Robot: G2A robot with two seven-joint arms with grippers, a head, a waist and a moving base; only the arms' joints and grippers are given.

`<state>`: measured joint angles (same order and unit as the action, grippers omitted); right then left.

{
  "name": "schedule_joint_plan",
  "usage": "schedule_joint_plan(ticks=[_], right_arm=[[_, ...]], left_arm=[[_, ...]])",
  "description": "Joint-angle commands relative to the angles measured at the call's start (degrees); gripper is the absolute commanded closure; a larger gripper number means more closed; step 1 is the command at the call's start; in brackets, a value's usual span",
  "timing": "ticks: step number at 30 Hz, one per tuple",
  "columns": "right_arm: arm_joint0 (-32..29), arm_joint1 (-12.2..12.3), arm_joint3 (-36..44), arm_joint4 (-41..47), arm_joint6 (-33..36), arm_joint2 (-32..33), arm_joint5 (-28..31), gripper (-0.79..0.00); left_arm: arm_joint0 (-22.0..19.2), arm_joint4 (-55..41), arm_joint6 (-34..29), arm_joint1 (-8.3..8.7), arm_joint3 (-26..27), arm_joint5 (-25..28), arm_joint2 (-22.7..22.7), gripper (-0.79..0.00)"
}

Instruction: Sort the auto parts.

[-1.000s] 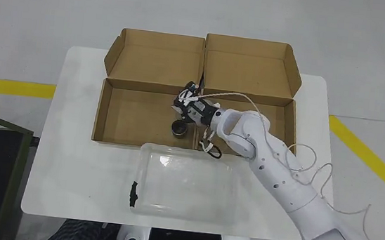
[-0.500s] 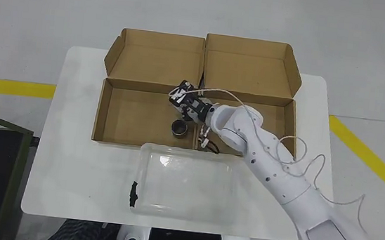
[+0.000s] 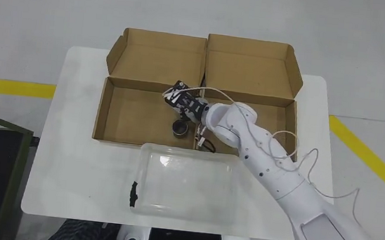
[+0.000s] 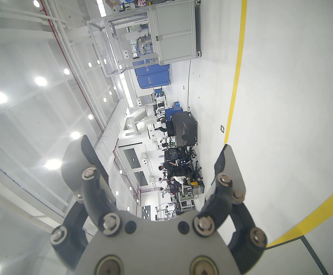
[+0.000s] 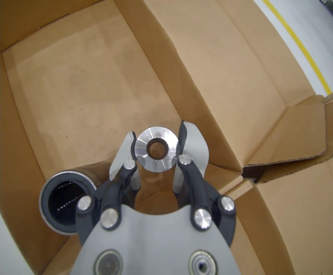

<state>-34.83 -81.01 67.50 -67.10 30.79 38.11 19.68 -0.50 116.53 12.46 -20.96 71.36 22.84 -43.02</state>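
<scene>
The washer (image 5: 145, 158) was gripped by its rim in the right tool (image 5: 157, 135), which was narrowed onto it, with the bore in line with the tool's own axis. The tool was positioned above the left box (image 3: 136, 118), close to the wall shared with the right box (image 3: 277, 122). A bearing (image 5: 78, 172) stood on end on that box's floor, just beside the tool on the robot's side. Release straight down was judged feasible. Bare floor lay open away from the shared wall. Contact with the bearing was judged the main risk. The left tool (image 4: 156, 144) was spread wide and empty, aimed away from the tabletop (image 3: 70, 142).
</scene>
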Motion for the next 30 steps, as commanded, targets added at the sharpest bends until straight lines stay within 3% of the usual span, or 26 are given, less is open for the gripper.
schedule_joint_plan(ticks=[1,7,15,24,30], right_arm=[[-0.02,-0.17,-0.18,-0.14,0.03,0.02,0.14,-0.222],[-0.19,-0.64,0.08,-0.71,0.34,0.07,0.41,-0.305],[-1.38,-0.57,3.28,-2.85,0.34,1.28,0.24,-0.323],[-7.43,1.31,15.75,-7.82,-0.19,5.37,0.49,-0.363],[-15.88,3.71,26.15,-10.99,-3.78,11.64,1.58,-0.388]], left_arm=[[0.0,0.0,0.0,0.0,0.0,0.0,0.0,-0.785],[0.0,0.0,0.0,0.0,0.0,0.0,0.0,-0.785],[0.0,0.0,0.0,0.0,0.0,0.0,0.0,-0.785],[0.0,0.0,0.0,0.0,0.0,0.0,0.0,-0.785],[0.0,0.0,0.0,0.0,0.0,0.0,0.0,-0.785]])
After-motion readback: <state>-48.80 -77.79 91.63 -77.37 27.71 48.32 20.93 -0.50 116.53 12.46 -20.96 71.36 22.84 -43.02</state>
